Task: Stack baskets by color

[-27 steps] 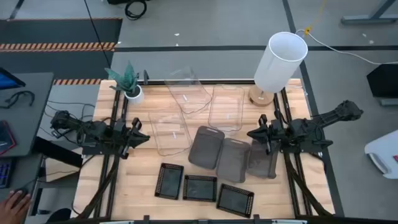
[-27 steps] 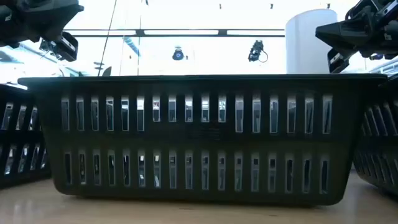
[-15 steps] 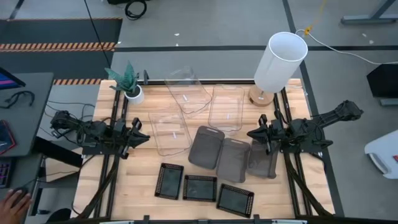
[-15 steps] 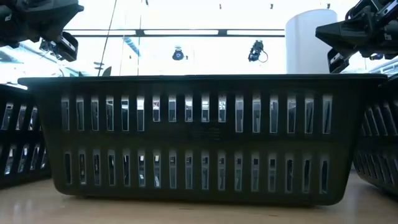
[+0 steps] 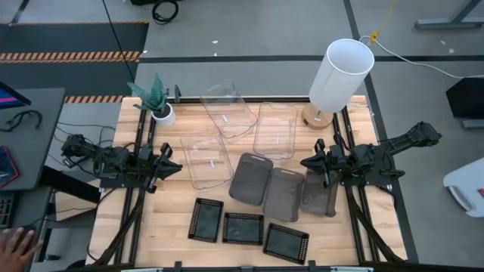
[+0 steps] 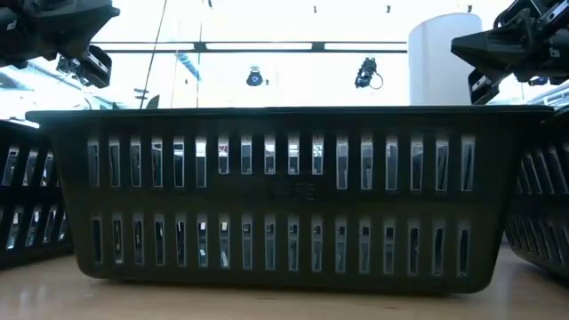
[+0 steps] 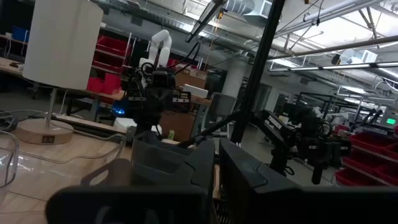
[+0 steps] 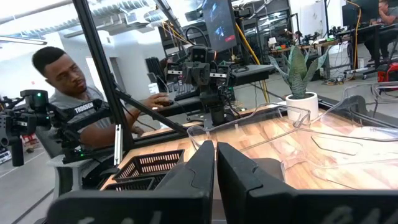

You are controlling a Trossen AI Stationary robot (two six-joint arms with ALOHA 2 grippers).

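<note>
I see both arms parked at the table's sides: left gripper point(image 5: 175, 164) pressed together just beside three clear deep plastic bins point(image 5: 206, 160); right gripper point(image 5: 305, 162) closed, empty, touching nothing, beside three smoky dark-grey bins point(image 5: 283, 193). Three shallow black mesh-walled trays point(image 5: 243, 227) lie between them, nearer the front edge.

Two dark jointed arms, black blocky links
</note>
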